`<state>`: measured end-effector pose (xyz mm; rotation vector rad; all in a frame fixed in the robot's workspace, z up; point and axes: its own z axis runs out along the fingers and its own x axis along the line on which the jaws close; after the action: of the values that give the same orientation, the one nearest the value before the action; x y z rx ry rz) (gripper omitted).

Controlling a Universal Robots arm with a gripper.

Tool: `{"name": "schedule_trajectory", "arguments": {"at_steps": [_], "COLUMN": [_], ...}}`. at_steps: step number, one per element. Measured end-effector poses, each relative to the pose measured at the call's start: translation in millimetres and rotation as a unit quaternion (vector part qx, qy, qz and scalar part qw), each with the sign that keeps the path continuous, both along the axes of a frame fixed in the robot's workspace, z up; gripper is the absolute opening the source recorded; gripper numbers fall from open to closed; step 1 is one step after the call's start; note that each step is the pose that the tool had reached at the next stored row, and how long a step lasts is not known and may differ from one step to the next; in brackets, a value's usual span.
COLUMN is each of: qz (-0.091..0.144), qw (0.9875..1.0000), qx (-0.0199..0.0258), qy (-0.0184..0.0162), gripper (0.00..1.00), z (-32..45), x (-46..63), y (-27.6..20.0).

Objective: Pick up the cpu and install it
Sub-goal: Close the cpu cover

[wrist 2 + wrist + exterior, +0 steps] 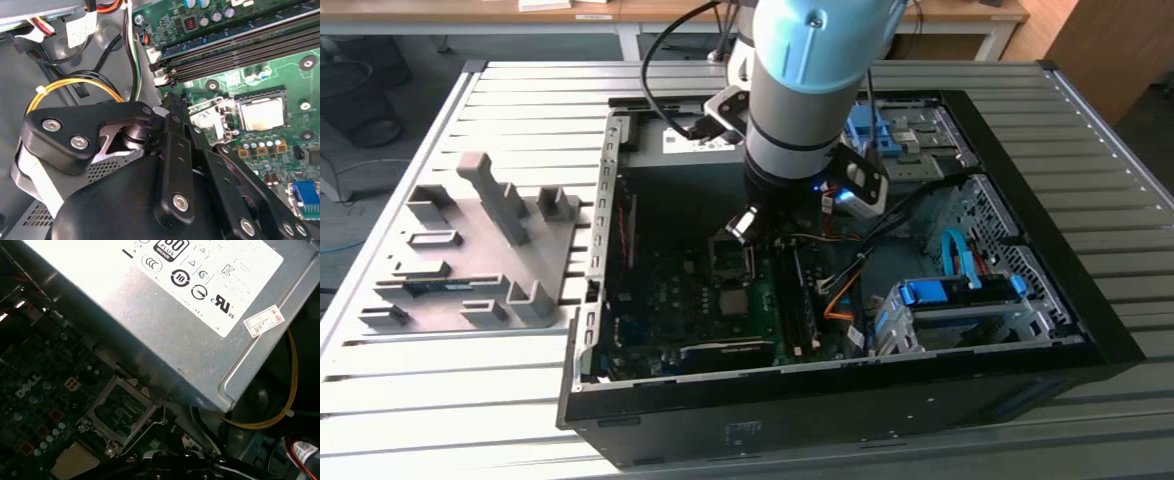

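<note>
The cpu (260, 113) already lay flat in its socket on the motherboard (280, 60) inside the open computer case (1067, 330), its retention frame (122, 412) still raised beside it, while the gripper (744, 226) hovered just above, fingers shut on nothing.

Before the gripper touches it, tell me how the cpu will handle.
The cpu is a thin flat square, so probably stiff and light. Its smooth metal top may be slippery. Lying flush in the socket on the motherboard, it likely offers little edge to grip.
</note>
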<state>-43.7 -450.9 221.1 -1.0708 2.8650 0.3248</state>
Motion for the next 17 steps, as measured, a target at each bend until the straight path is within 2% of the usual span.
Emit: {"name": "schedule_trajectory", "arguments": {"at_steps": [7, 12, 17], "qz": [0.007, 0.011, 0.014], "qw": [1.0000, 0.9999, 0.9999], "qx": [0.0004, 0.0003, 0.0003], "qy": [-0.0001, 0.0000, 0.0000], "gripper": [0.10, 0.10, 0.10], "z": [-7.0, -15.1, -18.5], "x": [0.0, -0.2, -0.3], "y": [8.7, 10.3, 11.8]}}
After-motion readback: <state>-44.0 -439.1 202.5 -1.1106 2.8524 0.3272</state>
